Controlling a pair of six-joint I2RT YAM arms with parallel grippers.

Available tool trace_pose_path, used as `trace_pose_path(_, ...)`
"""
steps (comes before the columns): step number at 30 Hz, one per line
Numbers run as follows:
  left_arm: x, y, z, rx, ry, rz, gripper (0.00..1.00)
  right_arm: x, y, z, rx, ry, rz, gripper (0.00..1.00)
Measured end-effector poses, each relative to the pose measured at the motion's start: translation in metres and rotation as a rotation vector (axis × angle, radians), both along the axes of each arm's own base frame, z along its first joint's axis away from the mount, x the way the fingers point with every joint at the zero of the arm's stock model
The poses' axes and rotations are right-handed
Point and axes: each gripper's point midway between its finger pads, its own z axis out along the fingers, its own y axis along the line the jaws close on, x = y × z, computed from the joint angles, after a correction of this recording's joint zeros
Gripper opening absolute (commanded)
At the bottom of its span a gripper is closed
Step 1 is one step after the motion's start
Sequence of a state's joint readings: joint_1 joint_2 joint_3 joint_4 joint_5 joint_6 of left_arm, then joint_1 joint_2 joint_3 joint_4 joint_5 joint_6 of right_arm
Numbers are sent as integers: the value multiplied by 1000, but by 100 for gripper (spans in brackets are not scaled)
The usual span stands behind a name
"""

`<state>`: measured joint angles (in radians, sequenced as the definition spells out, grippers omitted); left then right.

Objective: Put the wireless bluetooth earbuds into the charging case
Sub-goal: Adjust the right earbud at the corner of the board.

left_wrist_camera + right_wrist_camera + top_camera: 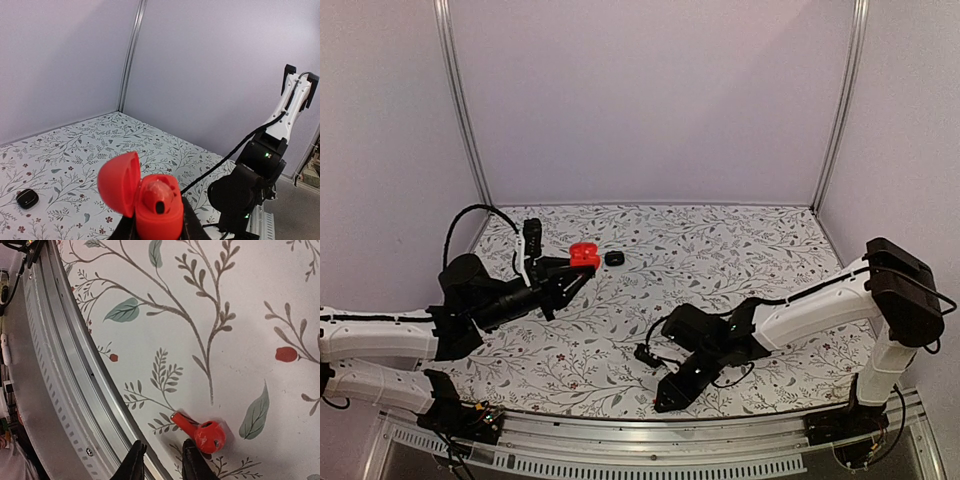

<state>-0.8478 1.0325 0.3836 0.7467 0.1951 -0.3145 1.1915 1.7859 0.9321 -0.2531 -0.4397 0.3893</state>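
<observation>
Near table (250,305) edge: red earbud (206,436), seemingly touching right claw (162,460)
Right claw: narrowly parted, empty
Left claw (570,275): grasping open red charging case (157,207)

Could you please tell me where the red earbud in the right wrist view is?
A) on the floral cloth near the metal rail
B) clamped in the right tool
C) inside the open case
A: the red earbud lies on the floral cloth by the metal rail, ahead of the right tool, not in it.

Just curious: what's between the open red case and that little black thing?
Nothing: the top view shows only bare floral tabletop between the red case and the black thing.
</observation>
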Motion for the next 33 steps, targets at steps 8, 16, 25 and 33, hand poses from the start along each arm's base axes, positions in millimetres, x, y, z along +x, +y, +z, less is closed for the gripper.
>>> trace_pose_path(8,-1,3,5,-3,-17,9,0,34,-1,0,-5,-40,-60,24)
trace_pose_path(16,2,5,4,2,-15,27,0,78,-8,7,-9,-112,-112,22)
trace_pose_path(25,4,7,2,5,-13,37,0,59,3,14,10,-102,-25,24)
trace_pose_path(33,5,8,1,7,-11,38,0,38,-1,6,-39,-79,-9,27)
